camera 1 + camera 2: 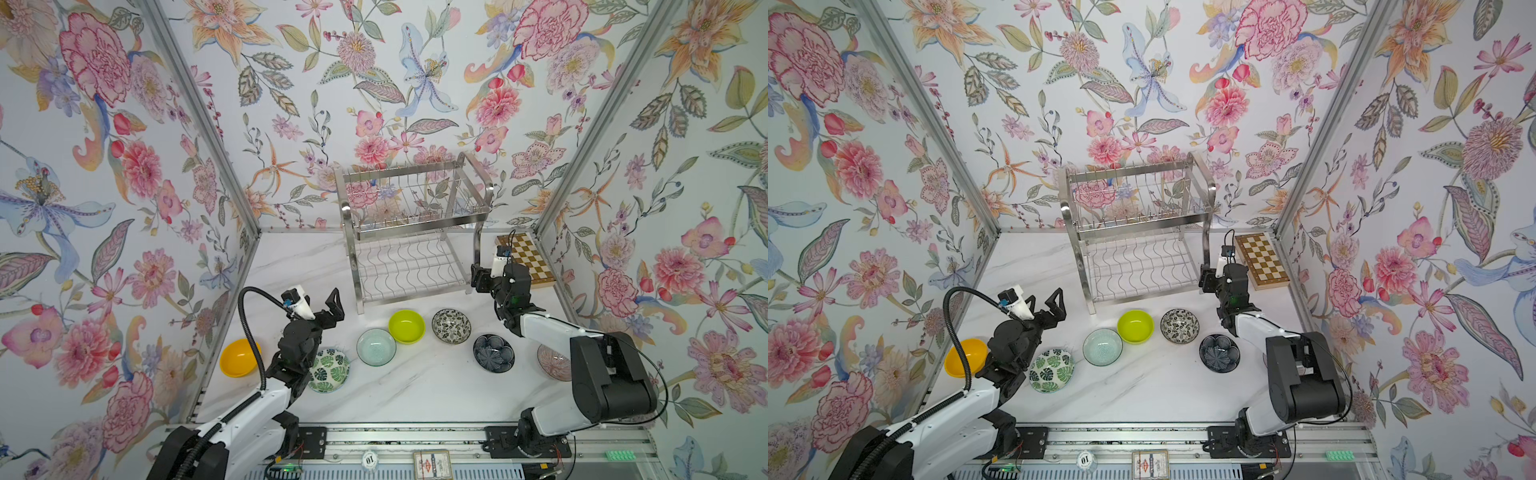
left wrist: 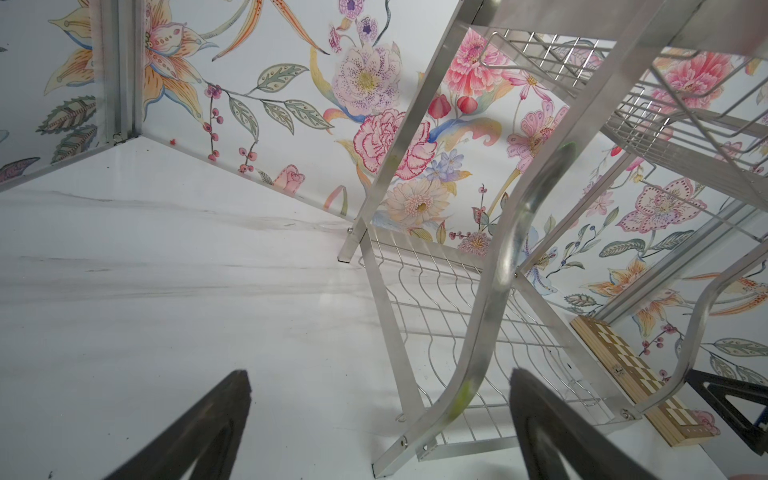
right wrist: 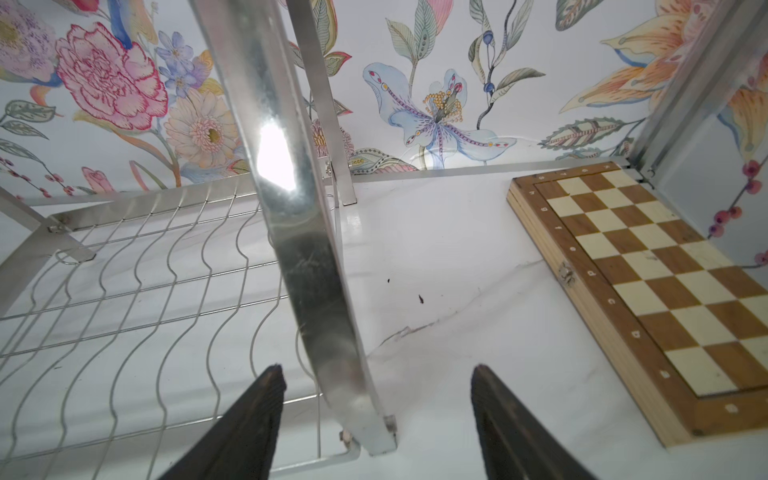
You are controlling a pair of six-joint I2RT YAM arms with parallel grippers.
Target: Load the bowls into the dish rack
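Observation:
The steel dish rack [image 1: 415, 232] [image 1: 1138, 224] stands at the back with both tiers bare. Seven bowls sit in a loose row in front of it: orange-yellow [image 1: 239, 357], green-leaf [image 1: 330, 370], pale aqua [image 1: 376, 347], lime [image 1: 406, 326], black-white floral [image 1: 451, 326], dark navy [image 1: 493, 353], and pink lined [image 1: 552, 361], half hidden under the right arm. My left gripper [image 1: 332, 309] [image 2: 379, 372] hangs open and holds nothing, facing the rack's front left leg [image 2: 469, 374]. My right gripper [image 1: 478, 278] [image 3: 376, 368] is open, straddling the rack's front right leg [image 3: 345, 374] without gripping it.
A wooden chessboard [image 1: 525, 257] [image 3: 648, 282] lies flat in the back right corner beside the rack. Flowered walls close in three sides. The arms' mounting rail [image 1: 415, 436] runs along the front edge.

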